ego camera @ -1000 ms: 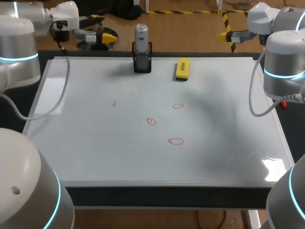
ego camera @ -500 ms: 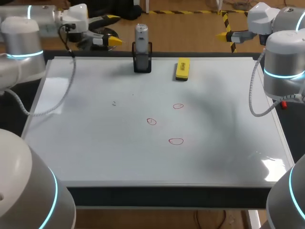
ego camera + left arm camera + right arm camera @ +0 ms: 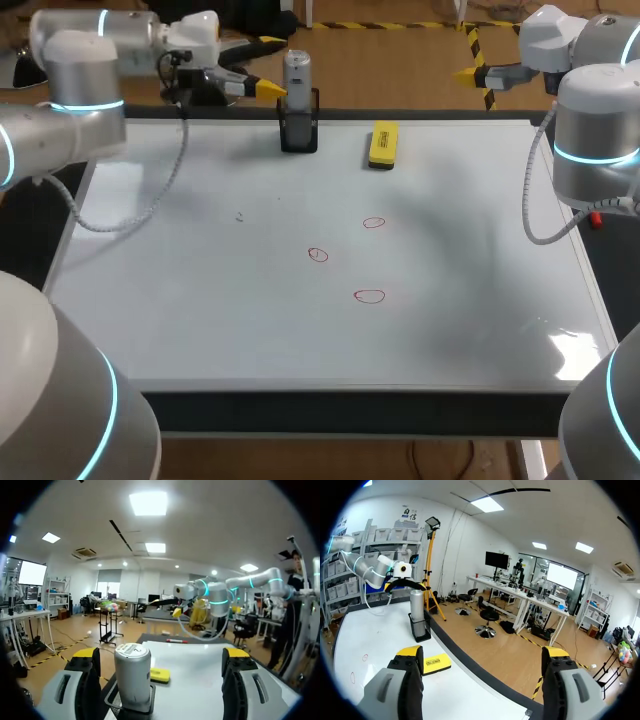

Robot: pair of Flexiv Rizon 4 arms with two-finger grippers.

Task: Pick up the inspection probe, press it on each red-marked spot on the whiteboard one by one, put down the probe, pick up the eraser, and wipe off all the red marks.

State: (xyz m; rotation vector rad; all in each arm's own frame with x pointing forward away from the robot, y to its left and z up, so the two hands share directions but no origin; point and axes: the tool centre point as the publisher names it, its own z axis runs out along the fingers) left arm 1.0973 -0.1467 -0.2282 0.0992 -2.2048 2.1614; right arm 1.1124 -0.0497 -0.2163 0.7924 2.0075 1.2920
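The grey cylindrical probe (image 3: 297, 72) stands upright in a black holder (image 3: 298, 128) at the whiteboard's far edge. My left gripper (image 3: 262, 68) is open just left of the probe, fingertips close to it and not touching. From the left wrist, the probe (image 3: 132, 672) rises just ahead of the gripper (image 3: 162, 662), nearer one finger. The yellow eraser (image 3: 383, 144) lies right of the holder. Three red marks (image 3: 374, 223) (image 3: 318, 255) (image 3: 369, 296) sit mid-board. My right gripper (image 3: 467, 70) is open beyond the far right corner; its own view shows the right gripper (image 3: 482, 657) holding nothing.
The whiteboard (image 3: 200, 300) covers nearly the whole table. A faint grey smudge (image 3: 240, 216) lies left of the red marks. A red pen (image 3: 176, 641) rests at the board's right edge. My right arm's column (image 3: 596, 150) stands over that right edge.
My left arm has swung right along the far edge, bringing its open gripper up to the probe. The right arm has stayed still.
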